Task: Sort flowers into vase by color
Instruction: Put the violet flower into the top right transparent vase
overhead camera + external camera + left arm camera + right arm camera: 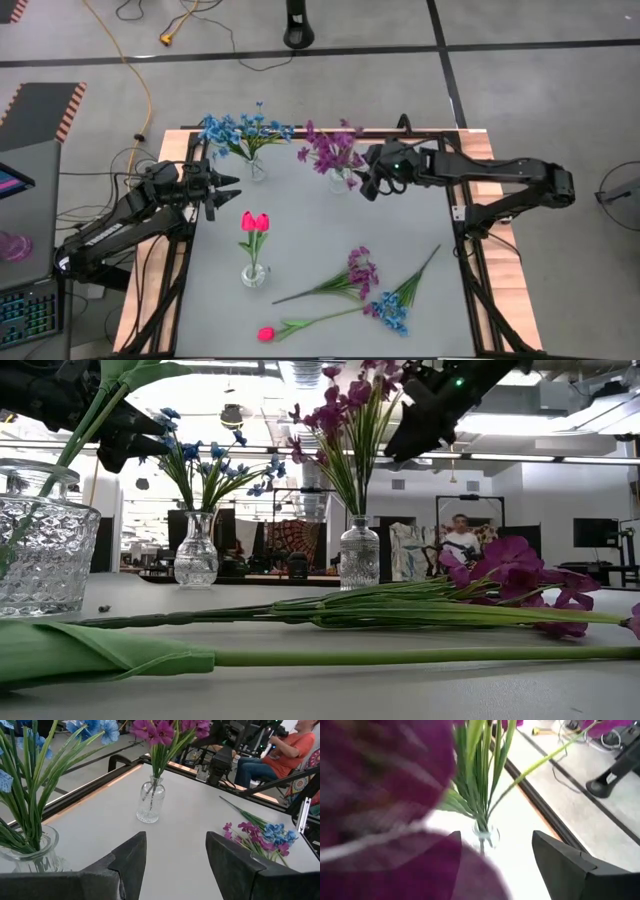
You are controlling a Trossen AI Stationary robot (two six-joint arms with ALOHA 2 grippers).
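The left end effector hovered above the left side of the bench, just beside the vase of blue flowers. Its fingers stood partly open and held nothing, as the left wrist view confirmed.

The blue flowers stood upright in a clear glass vase near the far left of the bench. Closer to the near edge, two pink-red tulips stood upright in a second glass vase.

To the right of the blue flowers, the purple flowers stood in a third glass vase at the far edge of the bench. The right end effector was positioned just beside this vase, on its right. The right wrist view showed its fingers partly open around empty space, with the purple blooms close to the lens and the vase neck beyond the fingers. No stem was held.

Three loose stems lay flat on the near right part of the bench. A pink-red tulip stem lay nearest the front edge, its bud pointing left. A loose purple stem lay above it, with its stalk trailing left. A loose blue stem lay to the right, its stalk running up toward the right edge of the bench. The blooms of the purple and blue stems lay close together.

A seated person was visible in the room beyond the bench.
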